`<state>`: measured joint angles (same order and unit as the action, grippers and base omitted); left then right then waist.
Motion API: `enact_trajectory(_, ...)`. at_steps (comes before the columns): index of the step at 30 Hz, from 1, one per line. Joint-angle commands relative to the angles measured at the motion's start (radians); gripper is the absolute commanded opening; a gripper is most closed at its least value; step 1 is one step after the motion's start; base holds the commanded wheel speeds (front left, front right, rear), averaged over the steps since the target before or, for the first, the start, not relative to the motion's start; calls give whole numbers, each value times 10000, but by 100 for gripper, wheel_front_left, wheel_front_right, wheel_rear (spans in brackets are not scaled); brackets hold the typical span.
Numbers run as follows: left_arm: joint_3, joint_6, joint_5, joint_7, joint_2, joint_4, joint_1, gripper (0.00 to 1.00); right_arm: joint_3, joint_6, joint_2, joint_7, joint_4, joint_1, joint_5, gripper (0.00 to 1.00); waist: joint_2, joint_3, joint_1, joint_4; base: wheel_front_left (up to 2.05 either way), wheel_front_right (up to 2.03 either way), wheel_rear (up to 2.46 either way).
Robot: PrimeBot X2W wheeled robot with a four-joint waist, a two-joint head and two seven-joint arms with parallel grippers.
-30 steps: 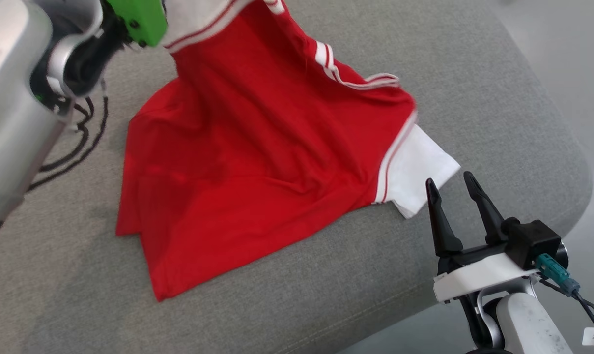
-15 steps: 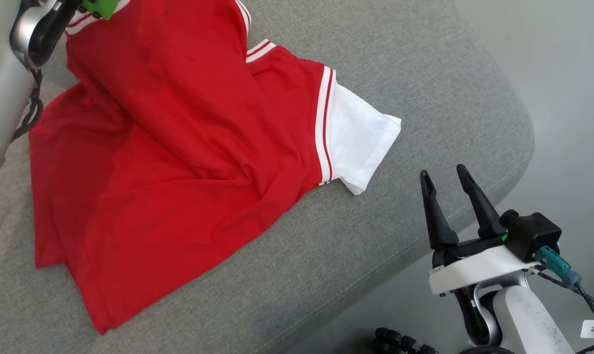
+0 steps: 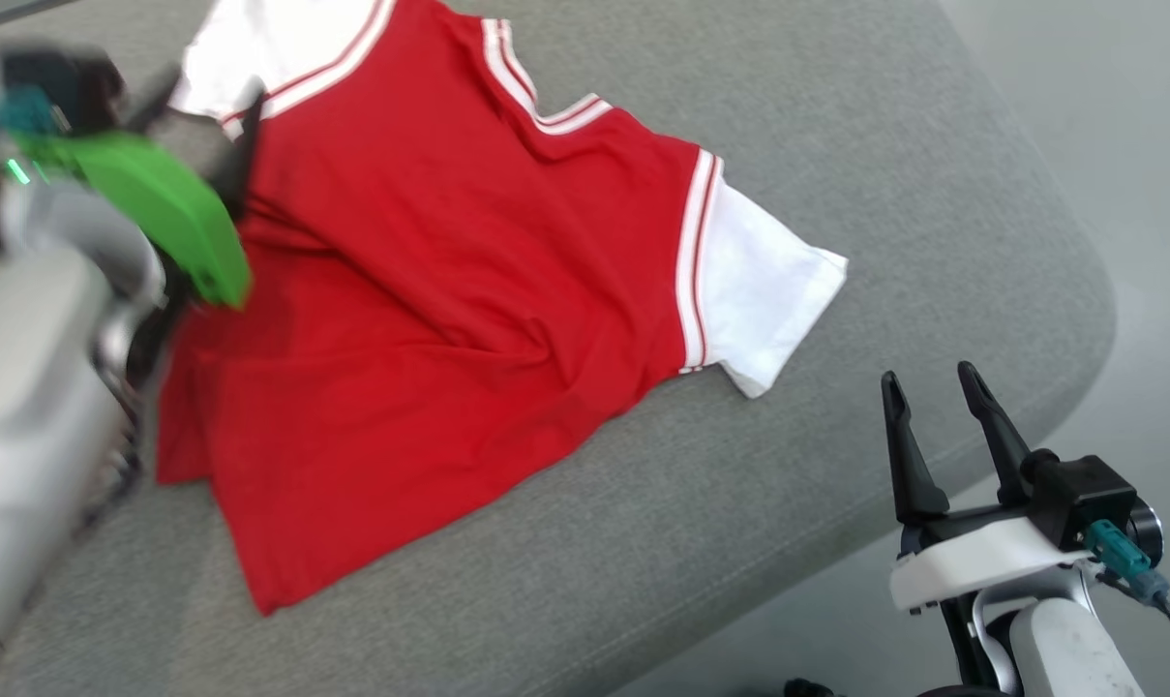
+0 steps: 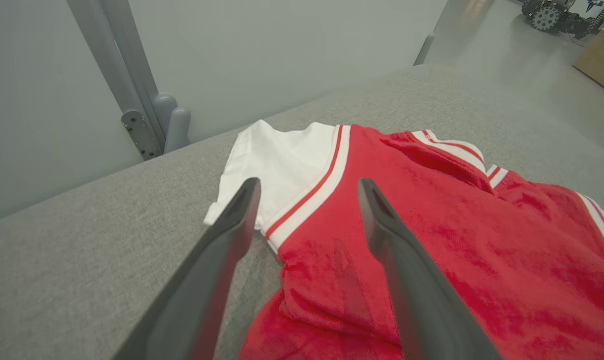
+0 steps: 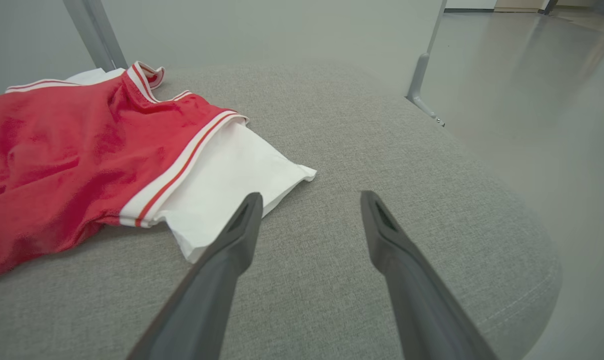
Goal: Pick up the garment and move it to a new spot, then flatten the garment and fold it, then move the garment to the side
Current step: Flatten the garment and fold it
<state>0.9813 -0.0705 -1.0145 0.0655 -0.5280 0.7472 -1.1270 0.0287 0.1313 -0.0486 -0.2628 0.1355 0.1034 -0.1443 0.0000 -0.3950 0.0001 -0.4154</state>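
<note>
The left arm stretches low over the grey fabric cushion [image 3: 885, 174], its left gripper [image 4: 306, 185] spread wide and holding nothing. The red cloth shirt with white sleeves and striped trim [image 3: 449, 290] lies rumpled on the cushion, one white sleeve [image 4: 267, 160] just beyond those fingertips. The right gripper [image 3: 928, 378], equally wide and empty, hangs by the cushion's edge, near the other sleeve [image 5: 232, 190] but apart.
</note>
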Motion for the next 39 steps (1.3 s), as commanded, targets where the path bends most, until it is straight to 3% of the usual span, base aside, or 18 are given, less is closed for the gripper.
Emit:
enact_trajectory(1, -59, 215, -328, 191, 88, -403, 831, 100, -136, -10, -31, -30, 21, -212, 191, 100, 0, 997, -1, 1205, 0, 0, 0)
enact_trajectory(8, 72, 1645, -848, 914, 455, -2761, 3610, 100, -385, -10, -37, -30, 26, -544, 846, 100, 0, 1554, -1, 2503, 0, 0, 0)
enact_trajectory(15, 86, 2865, -1153, 1405, 632, -4163, 5332, 100, -297, -10, -36, -30, 73, -858, 1268, 100, 0, 1929, -1, 3143, 0, 0, 0)
enact_trajectory(22, -88, 3359, -1473, 1725, 301, -5401, 6852, 100, -344, -10, -34, -30, 34, -1096, 1390, 100, 0, 2068, -1, 3263, 0, 0, 0)
enact_trajectory(27, -731, 3735, -878, 1995, 339, -5788, 7831, 100, -619, -10, -33, -30, -156, -1365, 1439, 100, 0, 2354, -1, 3408, 0, 0, 0)
enact_trajectory(28, -1476, 3904, -268, 1995, 572, -5950, 8414, 100, -832, -10, -33, -30, -260, -1597, 1468, 100, 0, 2556, -1, 3598, 0, 0, 0)
enact_trajectory(33, -3229, 3743, 1634, 1998, 1123, -6079, 10184, 100, -1181, -10, -31, -30, -425, -2174, 1609, 100, 0, 3241, -1, 4061, 0, 0, 0)
enact_trajectory(39, -5147, 2881, 3742, 1988, 1812, -5750, 12015, 100, -1530, -10, -111, -31, -497, -2666, 1808, 100, 0, 3912, -1, 4534, 0, 0, 0)
